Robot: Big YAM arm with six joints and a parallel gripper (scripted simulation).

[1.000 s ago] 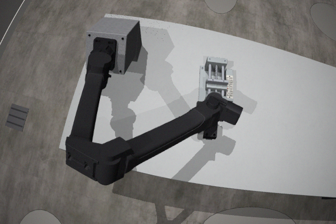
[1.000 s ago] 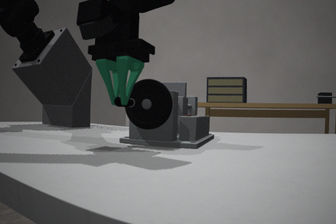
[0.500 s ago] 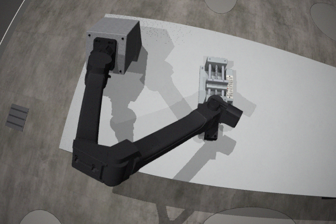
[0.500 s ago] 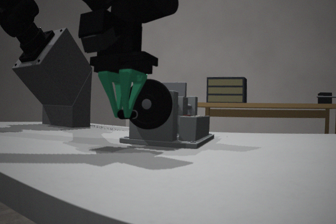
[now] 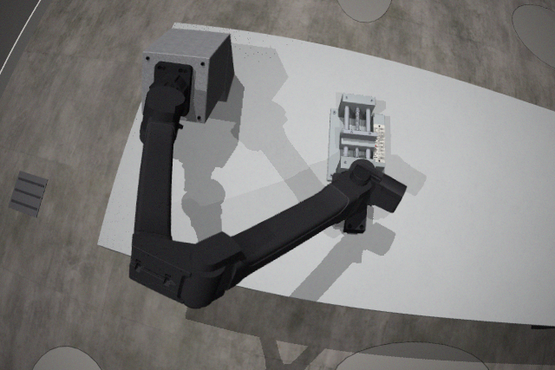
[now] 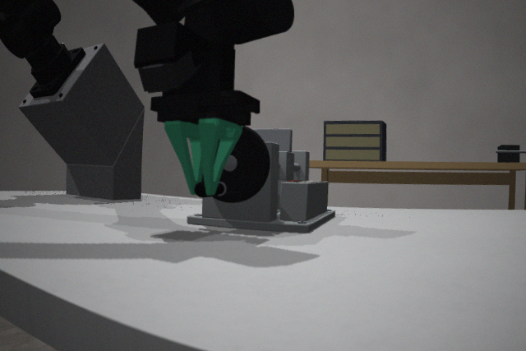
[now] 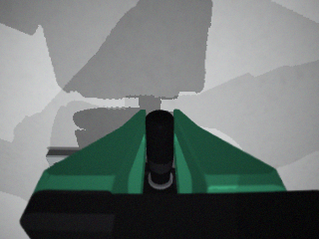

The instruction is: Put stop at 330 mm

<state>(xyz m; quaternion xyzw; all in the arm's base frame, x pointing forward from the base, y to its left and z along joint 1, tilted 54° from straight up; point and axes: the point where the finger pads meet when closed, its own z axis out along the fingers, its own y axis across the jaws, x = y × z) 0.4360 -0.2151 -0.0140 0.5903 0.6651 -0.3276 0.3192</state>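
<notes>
You had the turning step in hand: the jaws were clenched on the black knob of the handwheel, with one green finger on either side of it. The knob stood low on the wheel's face, toward the arm's base in the exterior view, and the jaws pointed down at it. The stop sat on its rods between the two end blocks, nearer the wheel end, beside the scale, and the whole device rested on the worktop. The figures were too small to read, so you could not tell whether the stop was at 330 mm or which way it had to go. If it was short of the mark, the next move called for you to carry the knob round the wheel's circle, keeping the grip and slowing near the mark. A path that cut inside or outside that circle could have strained the knob or slipped it loose. Once the stop was on the mark, you needed to open the jaws and back straight off, without nudging the wheel.
</notes>
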